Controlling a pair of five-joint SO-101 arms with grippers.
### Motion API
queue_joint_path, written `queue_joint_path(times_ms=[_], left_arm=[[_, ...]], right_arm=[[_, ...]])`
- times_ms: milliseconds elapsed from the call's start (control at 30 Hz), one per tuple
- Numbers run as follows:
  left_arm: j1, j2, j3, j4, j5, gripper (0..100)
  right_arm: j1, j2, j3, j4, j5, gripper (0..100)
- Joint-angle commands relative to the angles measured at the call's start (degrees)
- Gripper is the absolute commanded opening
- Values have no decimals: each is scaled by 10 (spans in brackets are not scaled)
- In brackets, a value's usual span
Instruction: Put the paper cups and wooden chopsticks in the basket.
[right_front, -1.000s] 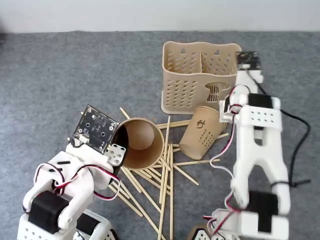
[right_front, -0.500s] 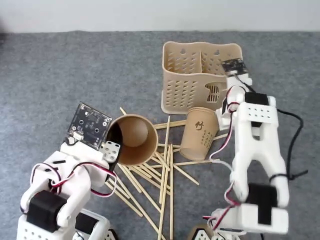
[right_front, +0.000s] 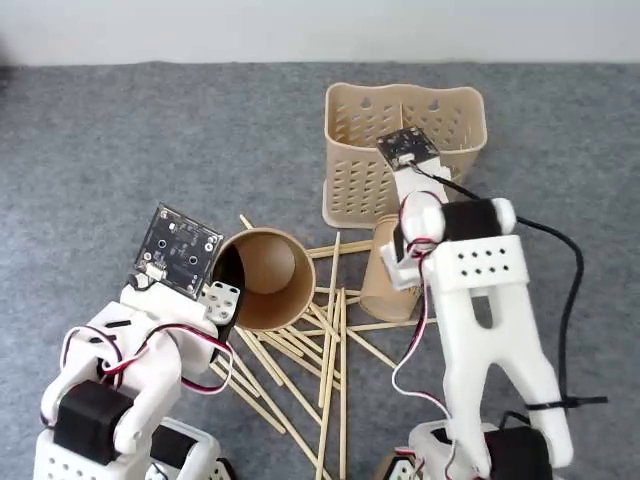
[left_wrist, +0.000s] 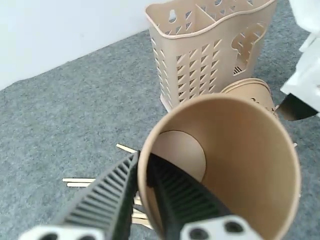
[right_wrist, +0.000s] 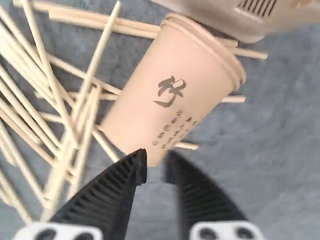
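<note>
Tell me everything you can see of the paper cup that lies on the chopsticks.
It is a tan paper cup with a rolled rim and a dark printed mark on its wall. It lies on its side across several wooden chopsticks. Its rim points toward the foot of the basket. Its base points toward the right gripper, which is slightly open and close to it.

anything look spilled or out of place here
Yes: the wooden chopsticks lie scattered crisscross on the mat beside the basket, and the printed cup lies on its side across some of them.
</note>
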Motion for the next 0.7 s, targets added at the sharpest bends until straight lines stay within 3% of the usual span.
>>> queue_joint_path(times_ms=[0, 100, 167, 433, 667], left_arm=[[-4, -4, -30, 1, -13, 13], [-21, -4, -29, 1, -13, 13], [-35, -4, -29, 0, -13, 13], [-69, -4, -28, 0, -13, 13], [-73, -4, -27, 0, -13, 13]], right_arm=[[-20, -12, -25, 8, -161, 300], [-44, 9, -25, 5, -227, 451], [-66, 26, -27, 0, -251, 499], [-90, 122, -27, -76, -308, 504], [-82, 211, -27, -116, -307, 504]])
